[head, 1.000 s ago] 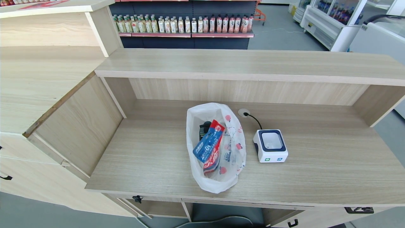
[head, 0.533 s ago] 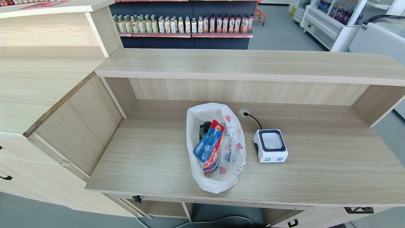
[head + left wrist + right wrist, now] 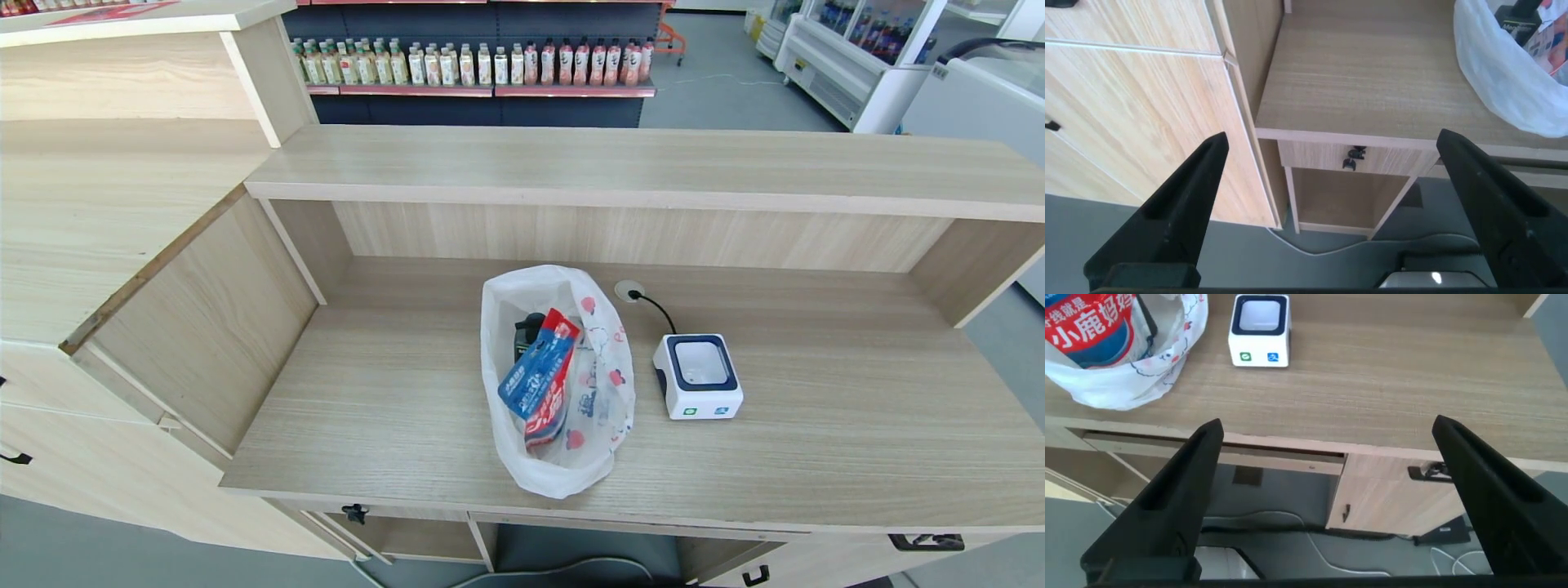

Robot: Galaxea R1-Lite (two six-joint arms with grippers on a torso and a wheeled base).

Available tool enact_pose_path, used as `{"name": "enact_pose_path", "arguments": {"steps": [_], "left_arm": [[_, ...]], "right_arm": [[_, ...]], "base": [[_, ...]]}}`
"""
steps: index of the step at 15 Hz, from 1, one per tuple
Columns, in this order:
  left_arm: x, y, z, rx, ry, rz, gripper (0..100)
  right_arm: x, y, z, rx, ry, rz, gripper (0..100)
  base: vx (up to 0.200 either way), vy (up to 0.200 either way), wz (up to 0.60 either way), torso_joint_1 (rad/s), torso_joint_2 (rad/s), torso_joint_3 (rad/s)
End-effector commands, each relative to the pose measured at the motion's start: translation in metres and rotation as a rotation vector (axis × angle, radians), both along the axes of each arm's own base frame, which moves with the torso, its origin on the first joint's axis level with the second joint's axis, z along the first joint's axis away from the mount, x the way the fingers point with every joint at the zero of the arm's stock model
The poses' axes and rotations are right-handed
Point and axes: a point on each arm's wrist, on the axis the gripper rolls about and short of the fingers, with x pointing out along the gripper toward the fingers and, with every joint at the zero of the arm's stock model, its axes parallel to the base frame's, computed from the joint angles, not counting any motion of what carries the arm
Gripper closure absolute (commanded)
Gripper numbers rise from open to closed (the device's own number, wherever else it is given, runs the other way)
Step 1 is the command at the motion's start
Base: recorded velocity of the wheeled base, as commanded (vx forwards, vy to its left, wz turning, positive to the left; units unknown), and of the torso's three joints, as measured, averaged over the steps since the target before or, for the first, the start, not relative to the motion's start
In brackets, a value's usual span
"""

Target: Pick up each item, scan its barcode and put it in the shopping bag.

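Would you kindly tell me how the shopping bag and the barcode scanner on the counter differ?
The shopping bag is soft, crumpled white plastic with red prints; the scanner is a rigid white box with a dark-framed window. The bag holds a red and blue packet; the scanner trails a black cable. Both rest on the wooden counter.

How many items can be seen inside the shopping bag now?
2. A red-and-blue packet lies in the middle of the shopping bag; a black item sits just beyond it. Others may be hidden underneath.
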Motion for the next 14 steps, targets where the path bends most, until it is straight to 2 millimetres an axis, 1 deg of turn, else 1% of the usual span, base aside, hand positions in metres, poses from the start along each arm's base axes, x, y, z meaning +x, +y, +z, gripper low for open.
{"name": "enact_pose_path", "arguments": {"steps": [1, 2, 13, 14], "left_arm": [[0.0, 0.0, 0.0, -0.002, 0.0, 0.0, 0], [0.0, 0.0, 0.0, 0.0, 0.0, 0.0, 0], [0.0, 0.0, 0.0, 0.001, 0.0, 0.0, 0], [0.0, 0.0, 0.0, -0.002, 0.0, 0.0, 0]], "right_arm": [[0.0003, 0.0, 0.0, 0.004, 0.004, -0.001, 0], [0.0003, 0.0, 0.0, 0.004, 0.004, 0.001, 0], [0.0003, 0.0, -0.0001, -0.007, 0.006, 0.001, 0], [0.0003, 0.0, -0.0001, -0.007, 0.006, 0.001, 0]], "base": [[0.0, 0.0, 0.0, 0.0, 0.0, 0.0], [0.0, 0.0, 0.0, 0.0, 0.0, 0.0], [0.0, -0.2, 0.0, 0.004, 0.0, 0.003], [0.0, 0.0, 0.0, 0.0, 0.0, 0.0]]}}
